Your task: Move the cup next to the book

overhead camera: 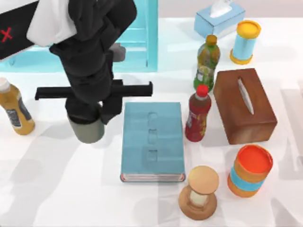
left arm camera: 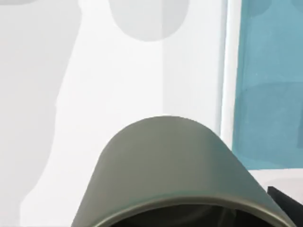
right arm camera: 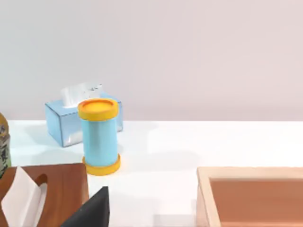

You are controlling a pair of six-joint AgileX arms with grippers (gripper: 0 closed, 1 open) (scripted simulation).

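The left end effector (overhead camera: pixel 90 113) grips the cup (overhead camera: pixel 87 130) from above. The cup is still being moved beside the book (overhead camera: pixel 152 142), so release does not look due yet

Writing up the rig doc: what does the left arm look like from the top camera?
The left arm is glossy black with chunky rounded segments and a white shell section near the upper end. A flat black crossbar sits just above its tool. A black panel beside it bears a red X.
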